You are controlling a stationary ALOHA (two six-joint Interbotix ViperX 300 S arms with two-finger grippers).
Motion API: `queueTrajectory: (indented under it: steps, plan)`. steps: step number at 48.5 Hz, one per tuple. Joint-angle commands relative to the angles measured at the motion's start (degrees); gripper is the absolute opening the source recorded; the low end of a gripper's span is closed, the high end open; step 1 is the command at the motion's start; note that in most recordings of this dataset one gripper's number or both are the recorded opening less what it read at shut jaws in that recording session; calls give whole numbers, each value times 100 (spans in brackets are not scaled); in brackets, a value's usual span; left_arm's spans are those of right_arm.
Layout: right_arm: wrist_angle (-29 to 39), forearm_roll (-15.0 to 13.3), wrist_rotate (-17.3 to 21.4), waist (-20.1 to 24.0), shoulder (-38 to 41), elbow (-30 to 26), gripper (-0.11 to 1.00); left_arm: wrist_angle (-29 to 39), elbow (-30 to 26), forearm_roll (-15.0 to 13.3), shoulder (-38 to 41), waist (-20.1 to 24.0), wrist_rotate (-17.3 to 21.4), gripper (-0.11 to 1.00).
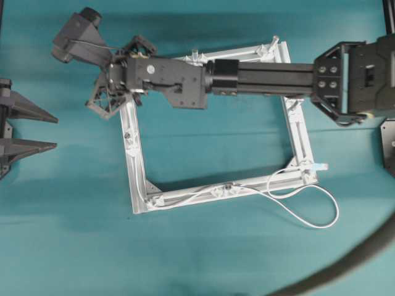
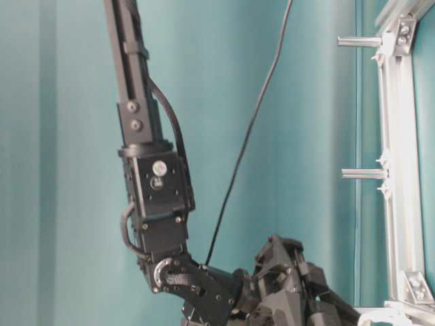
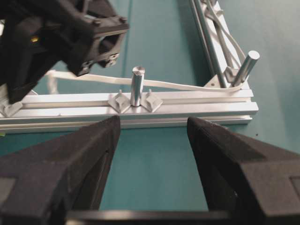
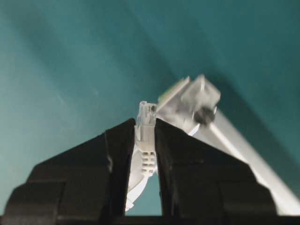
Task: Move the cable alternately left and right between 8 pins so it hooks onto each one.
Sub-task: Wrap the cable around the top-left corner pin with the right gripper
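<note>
Left gripper (image 1: 28, 128) waits wide apart, holding nothing, well left of the frame (image 1: 137, 172). Across at its upper-left corner, the right gripper (image 4: 145, 140) pinches the cable (image 1: 203, 192) by its plug (image 4: 146, 123); the cord trails along the lower bar.

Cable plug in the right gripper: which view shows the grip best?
Right wrist view: the plug sits clamped between the right gripper fingers, close up. Overhead hides it under the arm; table-level and left wrist views don't show it.

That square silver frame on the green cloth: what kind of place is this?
Probably a robotics lab test bench: a square silver aluminium frame with upright pegs lies on teal cloth, and black robot arms handle a thin white cable.
</note>
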Motion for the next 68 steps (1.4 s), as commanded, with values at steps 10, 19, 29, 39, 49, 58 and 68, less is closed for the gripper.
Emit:
queueTrajectory:
  steps: [10,19,29,39,49,58,68]
  plan:
    - [-158,35,-747,-132,158,-703,16,-35,-62,26,35,-9,35,63]
    - [-562,18,-1301,-185,325,-835,16,-35,-62,18,35,-9,35,63]
    - [-712,-272,-1424,-299,387,-835,16,-35,-53,18,35,-9,35,63]
    - [-668,-861,-1213,-404,387,-888,16,-35,-62,18,35,-9,35,63]
    - [-562,-1239,-325,-431,387,-888,16,-35,-62,18,35,-9,35,63]
    - [-220,-1687,396,-431,387,-888,16,-35,-62,18,35,-9,35,63]
    - [281,-1969,800,-396,334,-888,16,-35,-53,18,35,-9,35,63]
